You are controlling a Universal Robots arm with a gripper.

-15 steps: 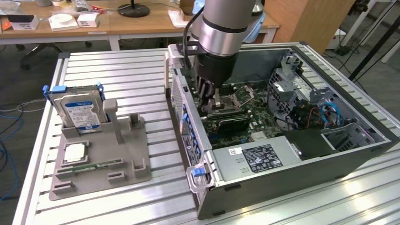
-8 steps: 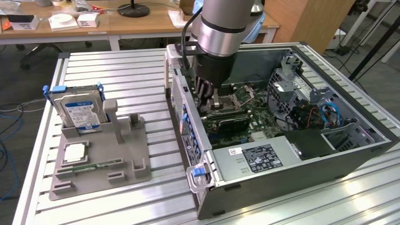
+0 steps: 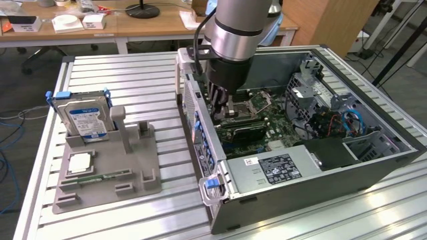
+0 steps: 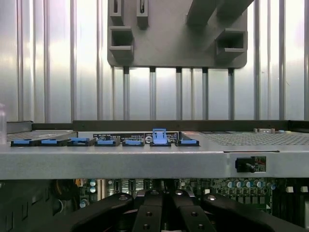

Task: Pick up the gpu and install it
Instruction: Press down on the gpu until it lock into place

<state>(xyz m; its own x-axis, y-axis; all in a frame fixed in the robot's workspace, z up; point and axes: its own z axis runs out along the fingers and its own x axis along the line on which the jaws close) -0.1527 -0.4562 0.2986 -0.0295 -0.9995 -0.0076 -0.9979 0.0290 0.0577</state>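
Grey holder [image 3: 133,170], blue-labelled hard drive [image 3: 83,120], seemingly green motherboard [image 3: 263,132].

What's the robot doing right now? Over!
Gripper shut, down inside the computer case over the motherboard. Gpu standing in the board below it. Hard drive on the grey holder. Nothing blocking. Over.

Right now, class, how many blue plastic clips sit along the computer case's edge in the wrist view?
7: six lying flat in a row, one raised.

Claw [image 3: 225,102] hemmed between case wall [image 3: 200,125] and motherboard [image 3: 257,117].
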